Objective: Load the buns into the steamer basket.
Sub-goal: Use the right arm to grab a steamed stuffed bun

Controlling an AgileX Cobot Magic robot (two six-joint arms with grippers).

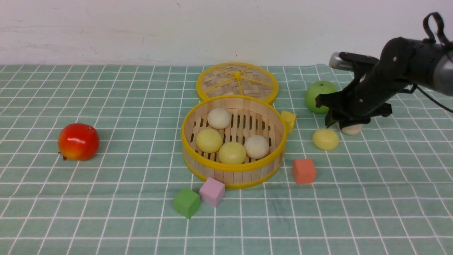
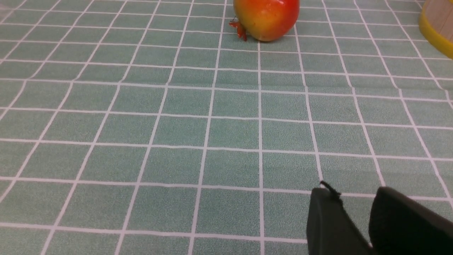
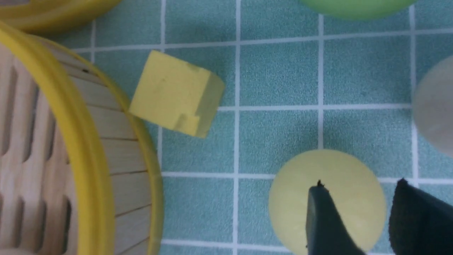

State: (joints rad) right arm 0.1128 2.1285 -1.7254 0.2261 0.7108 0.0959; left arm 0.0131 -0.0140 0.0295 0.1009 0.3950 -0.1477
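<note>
Step in hand: collecting the fifth bun. Steamer basket (image 1: 274,161) already holds four buns (image 1: 232,139). To its right lie a pale yellow bun (image 1: 325,139) and, just beyond it, a beige bun (image 1: 352,129). Right gripper (image 1: 334,122) hovers above the two, fingers narrowly parted and empty. Next move calls for widening the fingers, then descending around one bun. Left gripper (image 2: 357,216) idles narrowly parted, near the pomegranate (image 2: 266,17).

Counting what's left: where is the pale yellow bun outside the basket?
In the front view, the pale yellow dome-shaped bun lies on the cloth right of the round bamboo steamer basket, beside the beige bun.
</note>
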